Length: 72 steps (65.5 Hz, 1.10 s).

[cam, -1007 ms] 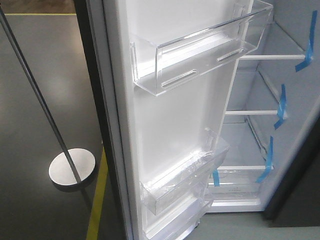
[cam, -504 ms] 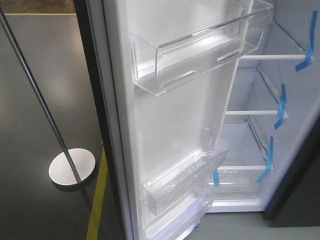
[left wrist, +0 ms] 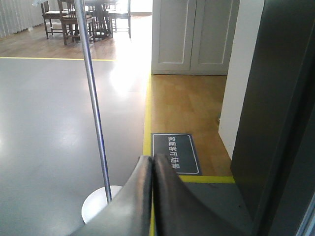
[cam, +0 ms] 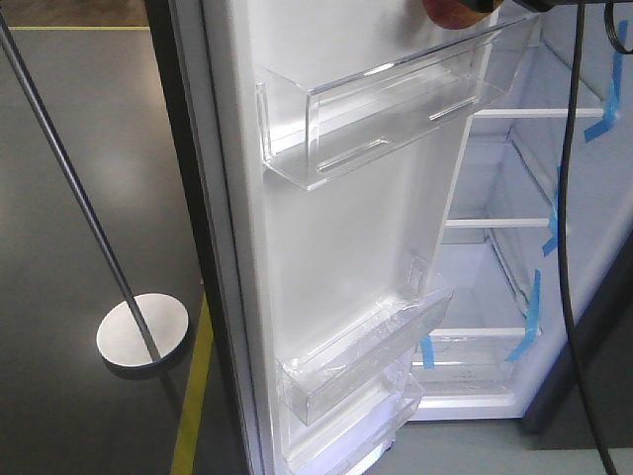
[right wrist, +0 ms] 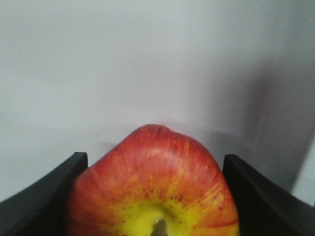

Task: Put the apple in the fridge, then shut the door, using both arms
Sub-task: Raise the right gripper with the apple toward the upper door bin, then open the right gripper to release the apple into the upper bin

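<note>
The left gripper, its black fingers pressed together on nothing, hangs outside the tall dark grey, white-lined door. At the front view's top edge, the small red, yellow-patched apple sits clamped in the right gripper, near the door's clear plastic bin. It should settle in that bin before release.

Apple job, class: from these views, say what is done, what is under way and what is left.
Done: the apple is gripped in the right hand. Under way: it is held high beside the open door, not yet set down in the fridge. Left: set it inside, then close the door; the left hand is shut and empty.
</note>
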Motion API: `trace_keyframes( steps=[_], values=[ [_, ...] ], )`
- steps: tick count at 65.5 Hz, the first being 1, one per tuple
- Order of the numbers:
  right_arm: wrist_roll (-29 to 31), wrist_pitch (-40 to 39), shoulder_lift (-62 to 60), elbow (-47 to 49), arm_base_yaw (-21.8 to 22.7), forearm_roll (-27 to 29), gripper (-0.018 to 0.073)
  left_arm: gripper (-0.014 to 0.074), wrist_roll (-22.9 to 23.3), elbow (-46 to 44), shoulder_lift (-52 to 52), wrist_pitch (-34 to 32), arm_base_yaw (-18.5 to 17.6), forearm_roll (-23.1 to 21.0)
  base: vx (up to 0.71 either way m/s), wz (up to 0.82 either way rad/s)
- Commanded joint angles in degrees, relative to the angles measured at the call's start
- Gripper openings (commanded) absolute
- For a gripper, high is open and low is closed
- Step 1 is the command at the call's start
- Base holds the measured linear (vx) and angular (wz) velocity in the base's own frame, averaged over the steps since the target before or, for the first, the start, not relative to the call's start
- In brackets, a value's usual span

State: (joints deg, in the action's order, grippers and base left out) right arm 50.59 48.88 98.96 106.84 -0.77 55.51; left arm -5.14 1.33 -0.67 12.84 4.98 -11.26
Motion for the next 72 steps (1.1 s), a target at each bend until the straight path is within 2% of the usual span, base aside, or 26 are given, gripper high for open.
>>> trace_keyframes(
  steps=[1,7,14,29,33,41,46,51,54,57,62,72],
  values=[
    [0.7,-2.8,-2.4,2.0,0.2,3.2,0.0447,-0.0006,0.5,-1.0,-0.8,-4.1,-0.4,-0.5,0.0,0.0],
    [0.7,-2.8,-2.4,2.0,0.2,3.3,0.0554,-0.0006,0.5,-1.0,-0.8,-4.1,-0.4,-0.5,0.0,0.0],
    [0.6,-2.8,-2.6,2.0,0.2,3.3,0.0617,-0.0006,0.5,-1.0,-0.8,-4.1,-0.4,-0.5,0.0,0.0],
    [0.0,-2.8,-3.8,2.4,0.2,3.3,0.0582,-0.0006,0.5,-1.0,-0.8,-4.1,-0.4,-0.5,0.0,0.0],
    [-0.1,-3.0,-5.2,2.4,0.2,3.6,0.0549,-0.0006,0.4,-1.0,-0.8,-4.1,-0.4,-0.5,0.0,0.0],
    [-0.2,-2.9,-9.3,2.4,0.2,3.7,0.0426,-0.0006,0.4,-1.0,-0.8,-4.1,-0.4,-0.5,0.0,0.0],
    [-0.9,-2.2,-12.6,2.4,0.2,3.4,0.0309,-0.0006,0.4,-1.0,-0.8,-4.1,-0.4,-0.5,0.0,0.0],
    [-1.5,-0.3,-15.5,2.4,0.2,2.4,0.0168,-0.0006,0.4,-1.0,-0.8,-4.1,-0.4,-0.5,0.0,0.0],
    [-2.4,2.0,-17.3,2.4,0.2,1.6,0.0048,-0.0006,0.4,-1.0,-0.8,-4.1,-0.4,-0.5,0.0,0.0],
    [-3.2,4.2,-19.0,2.4,0.2,0.7,-0.0019,-0.0006,0.4,-1.0,-0.8,-4.1,-0.4,-0.5,0.0,0.0],
    [-5.0,7.6,-21.7,2.2,0.2,-1.4,-0.0011,-0.0006,0.4,-1.0,-0.8,-4.1,-0.4,-0.5,0.0,0.0],
    [-10.0,9.0,-25.6,2.2,0.2,-7.5,-0.0005,-0.0006,0.5,-1.0,-0.8,-4.6,-0.4,-0.6,0.0,0.0]
  ],
)
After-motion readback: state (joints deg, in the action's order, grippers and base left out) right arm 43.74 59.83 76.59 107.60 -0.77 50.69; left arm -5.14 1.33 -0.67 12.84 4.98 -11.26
